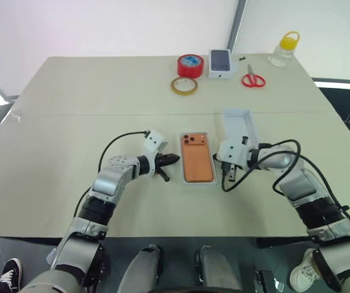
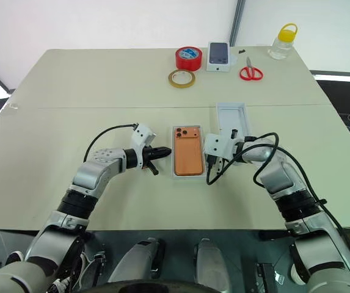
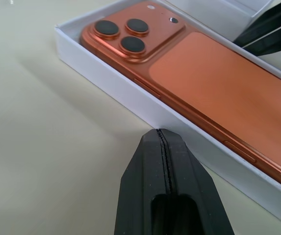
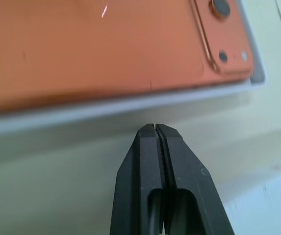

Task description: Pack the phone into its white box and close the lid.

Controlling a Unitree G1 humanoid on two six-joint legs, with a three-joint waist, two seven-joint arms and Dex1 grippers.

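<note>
Nearest the camera, just below centre frame, both grippers flank the white box (image 1: 198, 181), each with its two black fingers pressed together and holding nothing. On the left side of the frame the left gripper (image 1: 170, 160) points rightward at the box's long left wall; on the right side the right gripper (image 1: 226, 173) points at the box's lower right wall, close beside it. Between them, at centre frame, the phone (image 1: 198, 158) lies flat inside the box, orange back up, its camera bump at the far left corner, its long axis running from near to far. Just right of the box and a little farther up the frame, the lid (image 1: 239, 126) rests open side up, white inside showing, its long axis nearly parallel to the box, partly behind the right wrist. By that layout the right arm is the nearer one to the lid, which must probably be flipped over and carried leftward onto the box. Farther up, near the table's (image 1: 71, 110) far edge, lie tape rolls, a small carton and scissors.
</note>
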